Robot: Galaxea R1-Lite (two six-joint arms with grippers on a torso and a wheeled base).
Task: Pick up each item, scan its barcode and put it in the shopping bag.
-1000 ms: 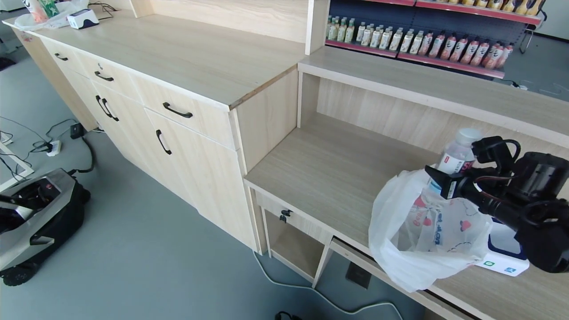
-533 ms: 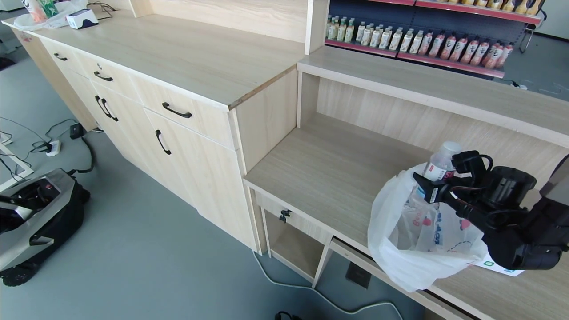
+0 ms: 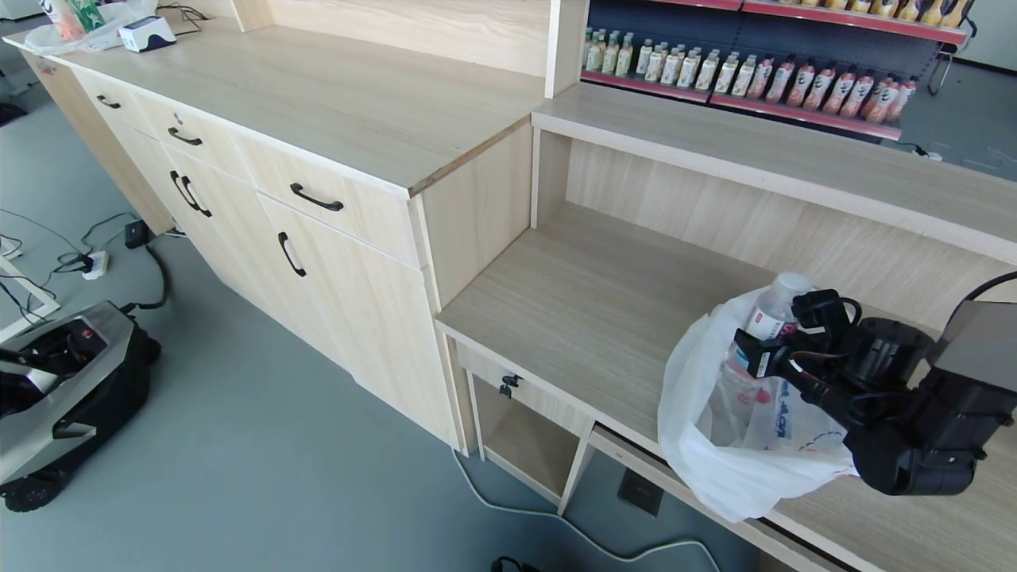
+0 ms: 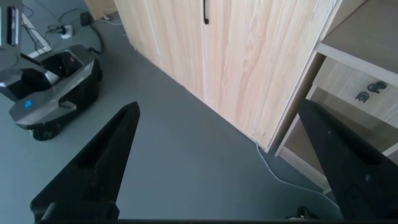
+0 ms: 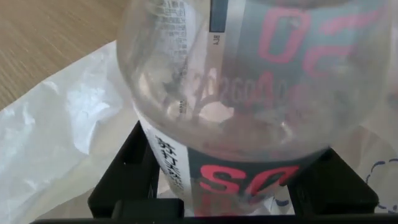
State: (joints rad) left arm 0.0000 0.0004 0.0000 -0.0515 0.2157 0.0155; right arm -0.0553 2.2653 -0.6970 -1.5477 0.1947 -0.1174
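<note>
A clear water bottle with a white cap and a red and white label is held in my right gripper, which is starting to open. The bottle's lower part sits inside the mouth of the white plastic shopping bag on the low wooden counter. In the right wrist view the bottle looms close between the black fingers, with the bag beneath it. My left gripper hangs open over the grey floor, nothing between its fingers.
A tall cabinet with drawers and black handles stands to the left of the low counter. A shelf of bottled drinks runs behind. Cables lie on the floor below the counter, and a grey wheeled machine sits at far left.
My right gripper has lowered the bottle and carried it leftward, down into the bag's mouth. The arm now hides the white and blue device that showed behind the bag.
</note>
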